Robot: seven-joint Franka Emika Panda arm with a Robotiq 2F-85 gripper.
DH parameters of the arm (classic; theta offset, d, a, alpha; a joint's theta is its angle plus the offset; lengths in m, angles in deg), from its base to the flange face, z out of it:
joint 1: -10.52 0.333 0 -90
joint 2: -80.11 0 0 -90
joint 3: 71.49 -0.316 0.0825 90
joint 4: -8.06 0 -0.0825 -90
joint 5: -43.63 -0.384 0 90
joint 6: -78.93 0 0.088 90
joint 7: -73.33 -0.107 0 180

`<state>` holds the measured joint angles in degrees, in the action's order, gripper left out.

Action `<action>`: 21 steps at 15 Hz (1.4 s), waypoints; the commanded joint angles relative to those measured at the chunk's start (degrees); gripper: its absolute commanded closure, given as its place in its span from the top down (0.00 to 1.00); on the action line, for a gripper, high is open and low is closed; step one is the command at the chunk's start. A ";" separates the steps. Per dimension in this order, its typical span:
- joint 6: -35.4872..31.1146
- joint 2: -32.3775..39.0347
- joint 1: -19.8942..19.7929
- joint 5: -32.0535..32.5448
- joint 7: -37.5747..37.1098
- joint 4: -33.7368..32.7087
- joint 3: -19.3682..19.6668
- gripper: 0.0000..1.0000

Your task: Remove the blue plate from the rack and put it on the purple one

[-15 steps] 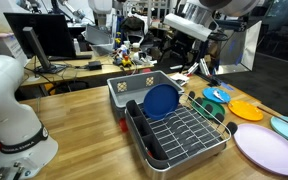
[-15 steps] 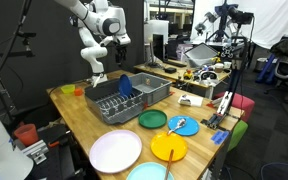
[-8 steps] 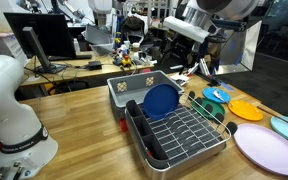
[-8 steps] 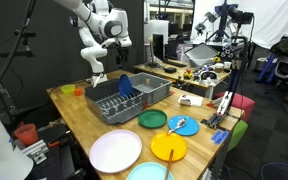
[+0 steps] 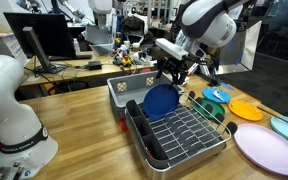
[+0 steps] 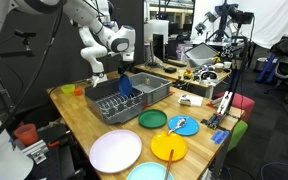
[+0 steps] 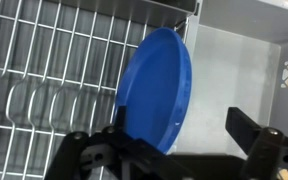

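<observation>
The blue plate (image 5: 161,101) stands upright on edge at the end of the dark wire rack (image 5: 184,135) nearest the grey bin. It also shows in an exterior view (image 6: 125,86) and fills the middle of the wrist view (image 7: 154,80). My gripper (image 5: 174,74) hangs just above the plate's top edge and is open and empty. In the wrist view the gripper (image 7: 182,135) has its jaws spread, with the plate's rim between them and no contact visible. The large lavender plate (image 5: 267,148) lies flat on the table beyond the rack's other end, also seen in an exterior view (image 6: 116,151).
A grey plastic bin (image 5: 134,87) sits right behind the rack. An orange plate (image 5: 246,109), a teal plate (image 5: 217,95) and a pale blue plate (image 5: 287,126) lie beside the lavender one. A green plate (image 6: 152,119) lies near the rack. Monitors and clutter stand behind.
The arm has come down from high above the bin to just over the blue plate. The plate and rack have not moved.
</observation>
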<state>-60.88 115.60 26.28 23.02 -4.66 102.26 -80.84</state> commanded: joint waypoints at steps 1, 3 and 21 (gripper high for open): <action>-4.13 2.06 0.62 -2.77 -4.16 -1.00 0.18 1.00; -8.41 2.41 0.87 -3.49 -5.44 -0.07 -0.07 1.00; -16.06 1.49 0.15 -7.00 -7.95 5.39 -3.11 0.02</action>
<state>-75.37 118.19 27.52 17.79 -13.60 105.99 -82.55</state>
